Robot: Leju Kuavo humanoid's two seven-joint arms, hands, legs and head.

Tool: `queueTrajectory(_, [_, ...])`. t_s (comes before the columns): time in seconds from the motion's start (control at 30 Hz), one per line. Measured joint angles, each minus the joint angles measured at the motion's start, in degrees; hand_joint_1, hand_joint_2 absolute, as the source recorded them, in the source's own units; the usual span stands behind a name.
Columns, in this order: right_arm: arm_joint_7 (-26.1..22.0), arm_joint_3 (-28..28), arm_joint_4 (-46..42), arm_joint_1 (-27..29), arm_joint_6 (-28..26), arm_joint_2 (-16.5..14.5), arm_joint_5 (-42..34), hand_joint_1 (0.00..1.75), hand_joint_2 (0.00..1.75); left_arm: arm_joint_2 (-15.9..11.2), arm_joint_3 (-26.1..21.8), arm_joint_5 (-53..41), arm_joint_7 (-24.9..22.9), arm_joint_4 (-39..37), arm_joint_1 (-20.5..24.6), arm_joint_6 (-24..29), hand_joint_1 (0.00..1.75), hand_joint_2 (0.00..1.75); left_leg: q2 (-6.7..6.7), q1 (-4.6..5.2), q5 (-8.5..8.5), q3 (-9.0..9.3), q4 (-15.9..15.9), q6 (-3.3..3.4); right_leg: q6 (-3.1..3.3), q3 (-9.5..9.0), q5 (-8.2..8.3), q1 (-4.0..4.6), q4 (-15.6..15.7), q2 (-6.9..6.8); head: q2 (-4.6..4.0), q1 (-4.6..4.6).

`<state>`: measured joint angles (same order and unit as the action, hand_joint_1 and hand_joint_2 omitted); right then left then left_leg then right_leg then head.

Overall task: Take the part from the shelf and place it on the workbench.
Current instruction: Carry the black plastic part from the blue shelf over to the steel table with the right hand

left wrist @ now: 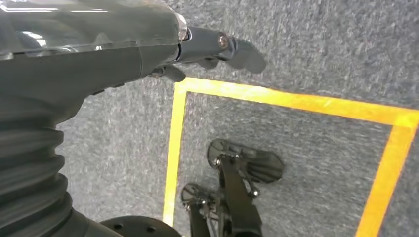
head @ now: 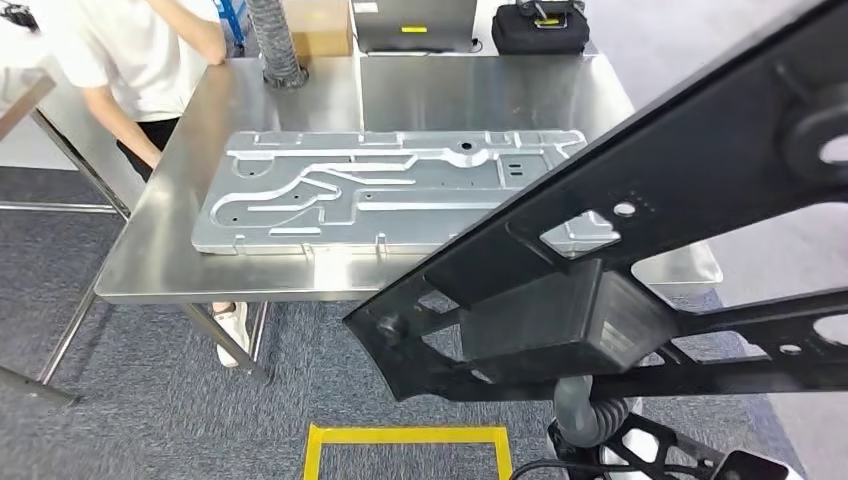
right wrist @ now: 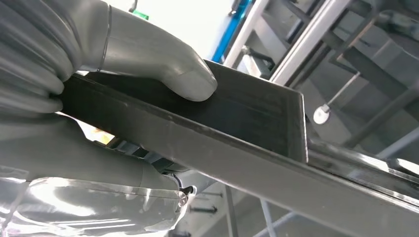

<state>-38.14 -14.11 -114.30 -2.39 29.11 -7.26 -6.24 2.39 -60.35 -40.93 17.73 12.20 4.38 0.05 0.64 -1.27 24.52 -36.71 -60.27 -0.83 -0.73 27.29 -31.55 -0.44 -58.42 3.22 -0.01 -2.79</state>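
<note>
A large black frame-shaped part (head: pixel 640 250) slants across the right of the head view, its near end hanging over the front right corner of the steel workbench (head: pixel 150 265). My right hand (right wrist: pixel 54 64) grips this black part (right wrist: pixel 237 148), the thick thumb (right wrist: pixel 168 64) pressed on its flat face and the other fingers wrapped beneath. Down by the grey carpet hangs my left hand (left wrist: pixel 202 47), its dark fingers stretched out with nothing in them.
A big silver machined plate (head: pixel 350 190) lies across the middle of the workbench. A person in a white shirt (head: pixel 140 60) stands at the bench's far left corner. A black bag (head: pixel 540 28) and a ribbed hose (head: pixel 275 40) are at the back. Yellow tape (head: pixel 410 436) marks the floor.
</note>
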Motion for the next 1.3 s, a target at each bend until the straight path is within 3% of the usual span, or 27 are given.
queueTrajectory(0.07, [0.0, 0.1, -0.01, -0.57, -0.26, -0.08, -0.42, 1.75, 1.75, -0.07, 0.0, 0.01, -0.19, 0.01, 0.32, 0.1, 0.0, 1.75, -0.15, 0.01, 0.3, 0.84, 0.25, 0.93, -0.59, 0.21, 0.11, -0.13, -1.14, -0.35, 0.01, 0.0])
queueTrajectory(0.1, [0.0, 0.14, -0.05, -0.85, -0.44, -0.09, -0.72, 1.75, 1.75, -0.11, -0.01, 0.08, -0.23, 0.01, 0.47, 0.17, 0.0, 1.75, -0.24, -0.01, 0.54, 1.41, 0.51, 1.31, -0.8, 1.18, 0.25, -0.18, -2.98, -0.95, 0.01, 0.01])
queueTrajectory(0.13, [0.0, 0.17, -0.08, -1.1, -0.61, -0.1, -1.01, 1.75, 1.75, -0.15, -0.03, 0.16, -0.27, 0.02, 0.56, 0.26, 0.0, 1.75, -0.34, -0.03, 0.8, 2.0, 0.77, 1.6, -1.02, 2.86, 0.06, -0.23, -5.74, -1.6, 0.01, 0.01])
queueTrajectory(0.2, [0.0, 0.2, -0.13, -1.39, -0.94, -0.1, -1.55, 1.75, 1.75, -0.25, -0.13, 0.44, -0.28, 0.02, 0.55, 0.54, 0.0, 1.75, -0.67, 0.1, 1.65, 3.04, 1.05, 2.02, -1.34, 7.92, -2.07, -0.28, -12.68, -2.57, 0.01, 0.01])
queueTrajectory(0.27, [0.0, 0.25, -0.13, -1.49, -1.12, -0.1, -1.83, 1.75, 1.75, -0.29, -0.31, 0.72, -0.24, 0.02, 0.52, 0.77, 0.0, 1.75, -0.91, 0.28, 2.72, 4.23, 1.08, 2.15, -1.35, 12.11, -4.17, -0.27, -16.48, -2.72, 0.01, 0.01])
queueTrajectory(0.3, [0.0, 0.27, -0.13, -1.53, -1.21, -0.1, -1.86, 1.75, 1.75, -0.31, -0.42, 0.81, -0.2, 0.02, 0.48, 0.81, 0.0, 1.75, -0.97, 0.38, 3.31, 5.03, 1.09, 2.15, -1.17, 12.96, -3.73, -0.22, -15.85, -2.76, 0.01, 0.01])
queueTrajectory(0.33, [0.0, 0.32, -0.13, -1.6, -1.39, -0.11, -1.84, 1.75, 1.75, -0.31, -0.52, 0.89, -0.16, 0.02, 0.44, 0.84, 0.0, 1.75, -1.01, 0.5, 3.9, 5.88, 1.1, 2.12, -0.83, 12.98, -2.04, -0.07, -13.6, -2.82, 0.01, 0.01])
queueTrajectory(0.4, [0.0, 0.48, -0.16, -1.64, -2.55, -0.13, -1.55, 1.75, 1.75, -0.15, -0.71, 1.11, -0.03, 0.0, 0.35, 0.91, 0.0, 1.75, -1.09, 0.69, 5.05, 7.35, 1.12, 1.97, 0.5, 11.85, 4.22, 0.67, -6.46, -3.2, 0.0, 0.0])
queueTrajectory(0.47, [0.0, 0.87, -0.2, -1.57, -5.16, -0.19, -0.86, 1.75, 1.75, 0.08, -0.91, 1.31, 0.26, -0.02, 0.35, 0.98, 0.0, 1.75, -1.16, 0.75, 5.87, 8.03, 1.39, 1.55, 1.61, 11.17, 8.28, 1.46, -1.85, -3.5, -0.01, 0.04])
queueTrajectory(0.57, [0.0, 2.28, 0.32, -2.95, -11.75, -0.55, 0.94, 1.75, 1.75, 0.09, -1.14, 1.22, 0.75, -0.01, 0.22, 1.09, 0.0, 1.75, -1.28, 0.85, 6.1, 9.09, 1.87, 0.54, 2.1, 10.18, 8.74, 1.35, -0.1, -3.08, 0.01, 0.03])
queueTrajectory(0.63, [0.0, 3.99, 1.8, -5.43, -16.48, -0.74, 2.39, 1.75, 1.75, 0.08, -1.23, 1.21, 0.99, 0.03, 0.34, 1.18, 0.0, 1.75, -1.2, 0.85, 7.18, 8.54, -0.42, 0.09, 2.39, 8.67, 8.72, 0.84, 1.02, -2.86, 0.01, 0.03])
queueTrajectory(0.7, [0.06, 6.11, 4.51, -8.51, -23.04, -0.63, 6.4, 1.75, 1.75, 0.08, -1.54, 1.27, 1.33, 0.04, 0.42, 1.22, 0.0, 1.75, -1.1, 0.65, 9.73, 4.78, -6.84, -0.27, 2.64, 7.81, 8.47, 0.66, 1.49, -2.75, 0.0, 0.01])
queueTrajectory(0.77, [0.6, 7.79, 9.13, -11.87, -34.2, 0.21, 16.05, 1.75, 1.75, 0.0, -2.01, 1.33, 1.71, 0.04, 0.23, 1.16, 0.0, 1.75, -1.09, 0.46, 11.38, 0.48, -12.3, -0.57, 2.62, 7.55, 8.08, 0.55, 1.44, -2.42, 0.0, 0.01])
queueTrajectory(0.8, [1.46, 8.33, 11.86, -13.57, -40.06, 0.93, 21.81, 1.75, 1.75, -0.04, -2.2, 1.34, 1.85, 0.04, 0.12, 1.08, 0.0, 1.75, -1.09, 0.38, 10.62, -0.55, -12.49, -0.7, 2.48, 7.38, 7.87, 0.45, 1.37, -2.23, 0.0, 0.01])
queueTrajectory(0.83, [2.85, 8.76, 14.73, -15.3, -45.15, 1.77, 27.41, 1.75, 1.75, -0.08, -2.37, 1.31, 1.97, 0.04, 0.03, 0.96, 0.0, 1.75, -1.1, 0.27, 8.64, -0.65, -10.76, -0.89, 2.29, 7.15, 7.62, 0.32, 1.24, -2.07, 0.01, 0.01])
queueTrajectory(0.9, [7.63, 9.31, 20.47, -18.97, -51.96, 3.59, 37.33, 1.75, 1.75, -0.15, -2.56, 1.09, 2.22, 0.04, -0.03, 0.7, 0.0, 1.75, -1.03, -0.02, 3.29, 0.94, -3.79, -1.2, 1.73, 6.71, 7.03, 0.16, 0.81, -1.87, 0.0, 0.01])
queueTrajectory(0.97, [15.9, 9.64, 26.58, -22.96, -56.44, 5.47, 48.91, 1.75, 1.75, -0.19, -2.63, 0.62, 2.49, 0.04, 0.02, 0.34, 0.0, 1.75, -0.93, 0.03, 1.09, 2.01, 0.81, -0.71, 1.04, 6.92, 6.62, 0.2, 0.23, -1.7, 0.0, 0.01])
queueTrajectory(1.07, [28.55, 10.59, 35.61, -28.52, -59.07, 8.3, 66.4, 1.75, 1.75, -0.19, -2.64, -0.14, 2.68, 0.04, 0.03, -0.08, 0.0, 1.75, -0.82, 0.19, 0.51, 1.83, 1.19, 0.8, -0.08, 7.42, 6.28, 0.23, -0.22, -1.75, 0.01, 0.01])
queueTrajectory(1.13, [30.68, 11.25, 39.99, -31.39, -59.19, 9.9, 70.17, 1.75, 1.75, -0.17, -2.64, -0.36, 2.74, 0.04, 0.05, -0.18, 0.0, 1.75, -0.77, 0.08, 0.27, 1.83, 1.36, 1.46, -0.78, 8.37, 4.86, 0.08, -2.31, -2.23, 0.01, 0.02])
queueTrajectory(1.23, [34.15, 11.58, 44.66, -34.49, -58.91, 11.27, 74.21, 1.75, 1.75, -0.16, -2.64, -0.83, 2.8, 0.04, 0.08, -0.3, 0.0, 1.75, -0.81, 0.1, 0.36, 1.88, 1.43, 1.96, -1.53, 13.57, 0.46, -0.13, -12.5, -2.65, 0.01, 0.01])
queueTrajectory(1.3, [37.51, 11.58, 48.43, -37.06, -55.76, 11.91, 79.0, 1.75, 1.75, -0.18, -2.64, -1.42, 2.81, 0.04, 0.11, -0.55, 0.0, 1.75, -0.8, 0.17, 0.49, 1.98, 1.42, 2.02, -1.62, 16.02, 0.29, -0.27, -16.24, -2.69, 0.01, 0.02])
